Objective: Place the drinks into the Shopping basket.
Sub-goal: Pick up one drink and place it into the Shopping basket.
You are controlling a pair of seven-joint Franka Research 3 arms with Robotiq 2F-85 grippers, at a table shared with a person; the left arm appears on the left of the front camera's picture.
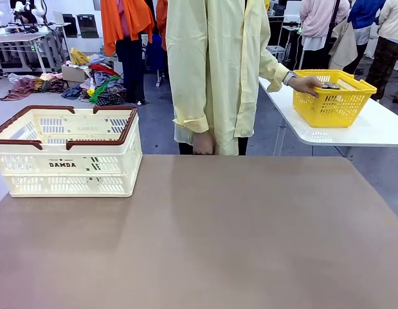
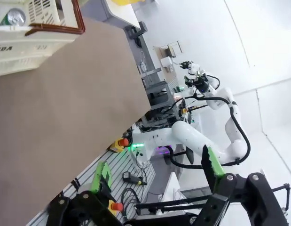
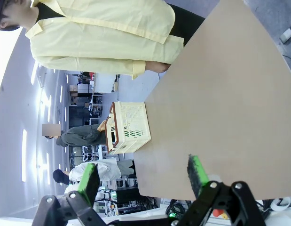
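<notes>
Cream-white slatted plastic Shopping basket [image 1: 31,168] with red-brown handles sits on the brown table [image 1: 237,238], left side, with a green silver-topped drink can [image 2: 16,17] inside it. Person's hand [image 1: 306,84] is on the yellow mesh basket [image 1: 330,109]. Left gripper [image 2: 157,169] and right gripper [image 3: 142,174] are both spread wide, holding nothing.

"DAMDA" on Shopping basket [image 1: 63,164]

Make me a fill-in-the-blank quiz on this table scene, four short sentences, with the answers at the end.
1. The crate has the word ____ printed on its side.
2. The person's hand rests on a ____ basket.
3. In the left wrist view, a can sits inside the ____.
4. The left gripper and right gripper are both ____.

Missing words: DAMDA; yellow; crate; open.
</notes>
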